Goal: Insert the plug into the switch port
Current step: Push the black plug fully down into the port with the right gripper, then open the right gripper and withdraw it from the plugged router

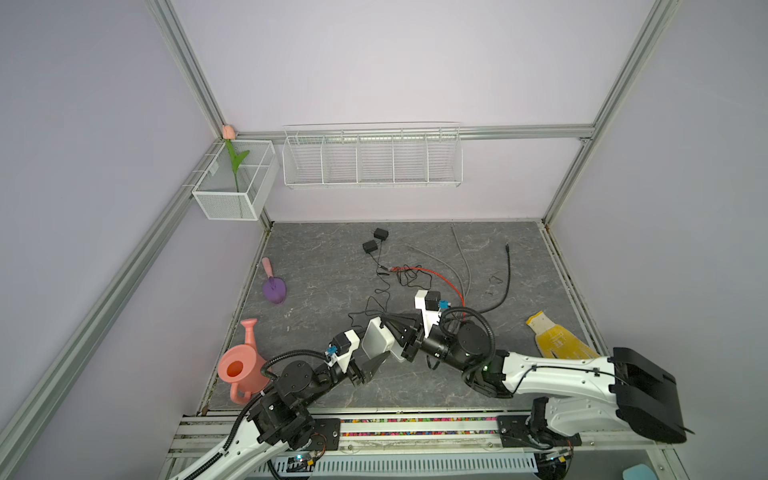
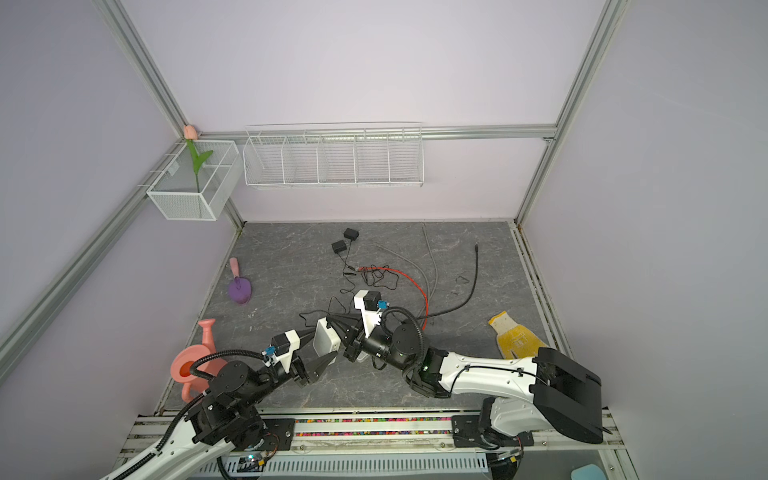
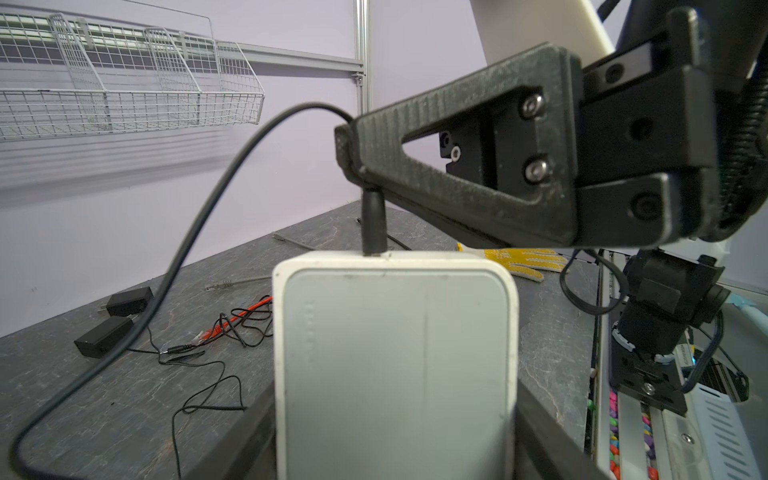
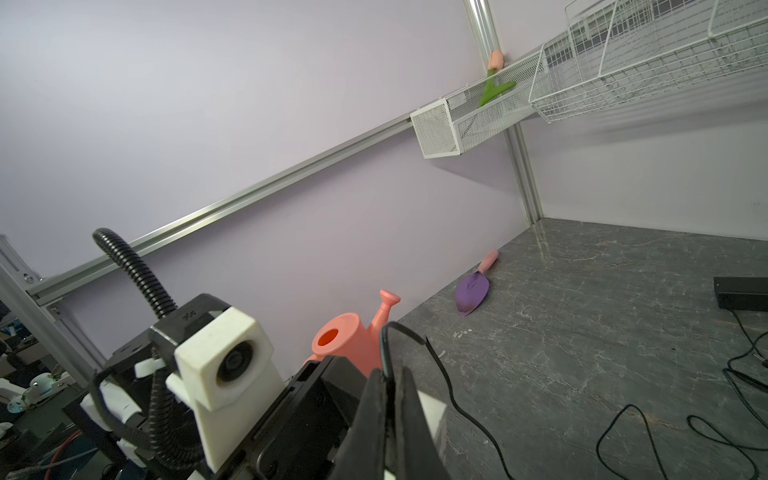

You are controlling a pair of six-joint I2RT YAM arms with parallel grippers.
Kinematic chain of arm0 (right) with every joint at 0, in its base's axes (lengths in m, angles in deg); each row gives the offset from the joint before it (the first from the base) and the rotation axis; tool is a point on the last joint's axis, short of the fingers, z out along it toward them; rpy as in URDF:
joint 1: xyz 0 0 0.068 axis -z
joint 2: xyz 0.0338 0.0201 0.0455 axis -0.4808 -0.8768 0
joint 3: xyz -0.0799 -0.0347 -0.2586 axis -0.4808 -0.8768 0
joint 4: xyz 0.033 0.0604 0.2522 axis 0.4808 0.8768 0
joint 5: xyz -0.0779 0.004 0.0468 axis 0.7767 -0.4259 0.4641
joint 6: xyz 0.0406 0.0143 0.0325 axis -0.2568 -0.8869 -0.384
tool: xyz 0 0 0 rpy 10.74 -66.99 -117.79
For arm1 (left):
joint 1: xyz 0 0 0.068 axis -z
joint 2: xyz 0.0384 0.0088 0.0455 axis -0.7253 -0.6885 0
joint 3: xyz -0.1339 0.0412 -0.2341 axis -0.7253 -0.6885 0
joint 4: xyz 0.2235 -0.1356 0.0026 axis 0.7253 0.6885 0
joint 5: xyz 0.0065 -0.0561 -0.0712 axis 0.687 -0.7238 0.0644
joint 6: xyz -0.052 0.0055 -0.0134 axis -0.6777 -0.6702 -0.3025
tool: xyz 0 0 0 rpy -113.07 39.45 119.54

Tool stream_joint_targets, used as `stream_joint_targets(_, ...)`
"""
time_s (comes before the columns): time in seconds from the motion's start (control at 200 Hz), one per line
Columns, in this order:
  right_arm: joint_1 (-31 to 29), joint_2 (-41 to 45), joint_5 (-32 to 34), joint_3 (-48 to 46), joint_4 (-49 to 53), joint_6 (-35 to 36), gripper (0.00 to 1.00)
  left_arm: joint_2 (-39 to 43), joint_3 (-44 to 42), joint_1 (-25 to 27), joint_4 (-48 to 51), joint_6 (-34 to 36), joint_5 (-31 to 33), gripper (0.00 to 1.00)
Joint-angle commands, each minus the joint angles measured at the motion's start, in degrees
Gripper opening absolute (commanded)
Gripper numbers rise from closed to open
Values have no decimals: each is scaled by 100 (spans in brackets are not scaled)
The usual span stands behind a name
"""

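Note:
The switch (image 3: 395,353), a flat white box, is held between the fingers of my left gripper (image 3: 395,449), which is shut on its two long sides. In both top views it tilts above the table (image 1: 376,343) (image 2: 324,340), inside the left gripper (image 1: 372,349) (image 2: 322,351). My right gripper (image 3: 353,162) (image 1: 386,323) (image 2: 333,322) is shut on the back end of the black plug (image 3: 372,224). The plug's front end meets the switch's far edge. How deep it sits cannot be told. Its thin black cable (image 4: 449,390) loops away from the shut right gripper (image 4: 388,374).
A pink watering can (image 1: 243,365) and a purple trowel (image 1: 274,289) lie at the table's left. A yellow glove (image 1: 555,338) lies at the right. Two black adapters (image 1: 376,241), a red cable (image 1: 436,274) and grey and black cables lie behind the grippers. Wire baskets (image 1: 372,160) hang on the back wall.

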Motion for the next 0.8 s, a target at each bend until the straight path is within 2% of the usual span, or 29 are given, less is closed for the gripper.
stream_joint_targets(0.0,-140,-551,-107,-484,2295,-125,6,290,990,16,-2541,131,-55,0)
stream_joint_targets(0.795,-295,-812,-147,-385,2164,-337,7,123,1294,15,-2625,288,-162,0)
